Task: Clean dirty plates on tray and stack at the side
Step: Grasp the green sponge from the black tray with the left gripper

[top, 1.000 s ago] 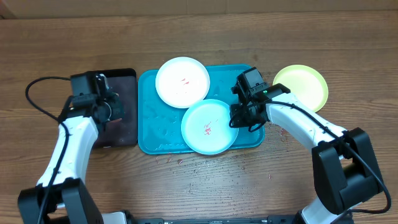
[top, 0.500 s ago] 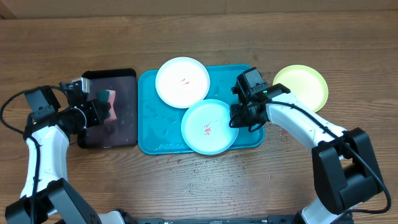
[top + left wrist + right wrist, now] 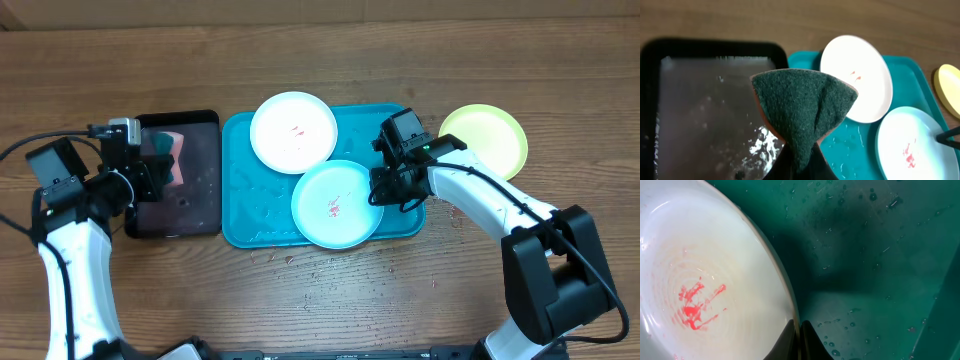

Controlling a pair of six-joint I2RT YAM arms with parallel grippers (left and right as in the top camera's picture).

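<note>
1. Three plates were in view from overhead: two lay in the turquoise tray (image 3: 250,205) and one sat outside it.
2. Within the tray, the white plate (image 3: 293,132) sat toward 12 o'clock, its rim overhanging the tray's far edge, with small red marks near its middle.
3. The light teal plate (image 3: 336,203) sat toward 5 o'clock in the tray, reaching over the near rim, with a red smear (image 3: 333,209) at its centre. Its rim met the white plate's rim.
4. Water droplets (image 3: 875,245) beaded the tray's bare floor.
5. The yellow-green plate (image 3: 484,138) rested on the wooden table (image 3: 320,60), just beside the tray at 3 o'clock.
6. The right gripper (image 3: 381,190) was at the teal plate's 3 o'clock edge; in the wrist view its fingers (image 3: 790,340) were pressed together on that plate's rim.
7. The black tray (image 3: 195,215) lay at 9 o'clock of the turquoise tray, just beside it, holding a wet film with flecks of white foam (image 3: 760,145).
8. The left gripper (image 3: 148,178) hung over the black tray's 9 o'clock side, its fingers pinching a sponge (image 3: 802,107), dark green scouring face toward the wrist camera, folded by the squeeze.
9. Some red specks (image 3: 272,257) dotted the table along the turquoise tray's 6 o'clock edge.
</note>
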